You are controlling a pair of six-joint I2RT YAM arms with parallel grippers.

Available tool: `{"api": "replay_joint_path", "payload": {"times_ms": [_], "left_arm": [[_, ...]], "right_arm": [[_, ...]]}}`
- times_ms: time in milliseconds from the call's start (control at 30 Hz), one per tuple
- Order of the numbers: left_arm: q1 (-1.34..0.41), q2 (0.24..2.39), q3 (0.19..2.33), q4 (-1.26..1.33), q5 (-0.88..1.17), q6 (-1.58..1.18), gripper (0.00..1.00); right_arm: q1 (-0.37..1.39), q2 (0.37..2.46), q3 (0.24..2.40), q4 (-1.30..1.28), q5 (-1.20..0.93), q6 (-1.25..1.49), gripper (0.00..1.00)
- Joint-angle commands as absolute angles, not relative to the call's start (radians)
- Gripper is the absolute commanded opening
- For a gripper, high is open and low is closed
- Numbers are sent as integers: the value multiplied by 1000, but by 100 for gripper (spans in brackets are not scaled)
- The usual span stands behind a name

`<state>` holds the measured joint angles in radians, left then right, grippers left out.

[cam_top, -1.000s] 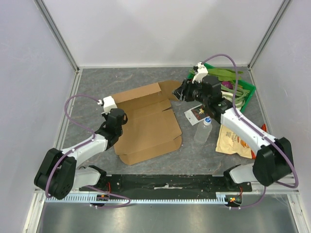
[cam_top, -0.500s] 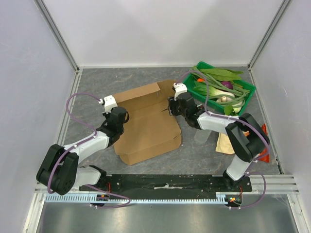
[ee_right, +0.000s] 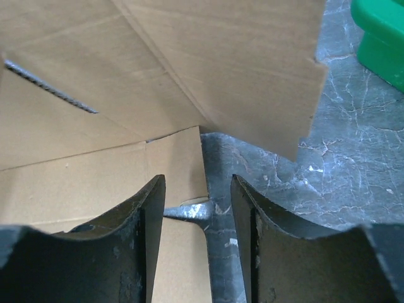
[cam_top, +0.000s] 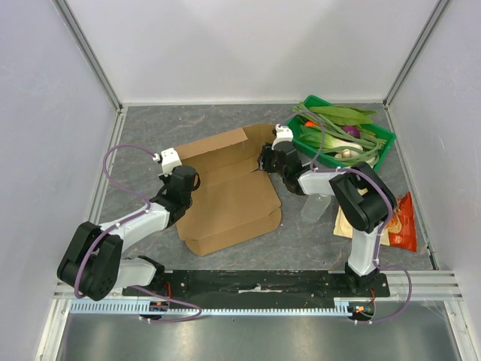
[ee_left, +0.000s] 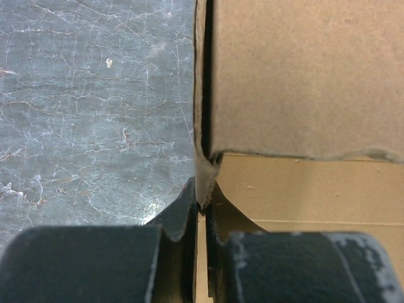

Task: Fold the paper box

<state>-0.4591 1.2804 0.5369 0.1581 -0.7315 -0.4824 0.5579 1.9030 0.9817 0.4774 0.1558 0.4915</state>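
Left end effector (ee_left: 201, 203) is pinched tight on the left edge of the paper box (cam_top: 229, 192). The upright cardboard strip runs straight ahead of its fingers, with the grey bench (ee_left: 95, 95) off to its left. Across the blank, the right end effector (ee_right: 199, 189) has its fingers spread and nothing between them; a panel corner lies just ahead, with a lifted flap above it. Farther ahead on its right is the green tray (ee_right: 379, 31). Back along its arm, an orange snack bag (cam_top: 400, 226) lies on the bench.
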Motion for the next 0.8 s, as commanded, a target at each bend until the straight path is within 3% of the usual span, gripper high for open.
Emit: {"api": "replay_joint_path", "payload": {"times_ms": [0,267,367,433,767], "left_arm": [[-453,1266,563,199,-765,-522,2],[-453,1252,554,204,-759,-522,2],[-453,1253,552,204,-759,-522,2],[-453,1252,552,201,-759,-522,2],[-453,1259,543,203,-755,-535,2]], "right_arm": [[548,1954,1005,581,150,558,52],[545,2009,1000,640,123,606,50],[545,2014,1005,658,104,604,36],[546,2006,996,672,104,594,33],[571,1934,986,689,29,538,38]]}}
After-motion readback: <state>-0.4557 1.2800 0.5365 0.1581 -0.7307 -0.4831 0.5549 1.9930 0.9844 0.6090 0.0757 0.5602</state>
